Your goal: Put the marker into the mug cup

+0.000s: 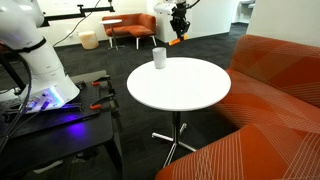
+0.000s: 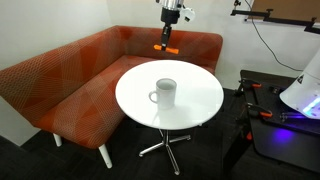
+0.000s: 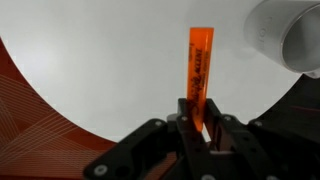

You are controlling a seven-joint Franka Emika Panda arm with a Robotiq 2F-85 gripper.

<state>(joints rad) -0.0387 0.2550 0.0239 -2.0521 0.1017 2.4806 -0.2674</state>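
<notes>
My gripper [image 3: 197, 118] is shut on the orange marker [image 3: 199, 62], which sticks out from between the fingers over the white table. In both exterior views the gripper [image 1: 179, 36] [image 2: 169, 42] hangs high above the far edge of the round table, and the marker [image 1: 176, 41] [image 2: 169, 50] shows orange at its tips. The white mug cup [image 1: 159, 58] [image 2: 166, 93] stands upright on the table, below and to the side of the gripper. In the wrist view the cup [image 3: 290, 35] is blurred at the top right corner.
The round white table [image 1: 190, 95] [image 2: 195, 115] stands on a metal pedestal. An orange sofa [image 2: 70, 85] [image 1: 280, 90] wraps round it. A beige stool [image 1: 89, 40] and another orange sofa [image 1: 135, 27] stand far back. The robot base [image 1: 35, 60] sits on a black cart.
</notes>
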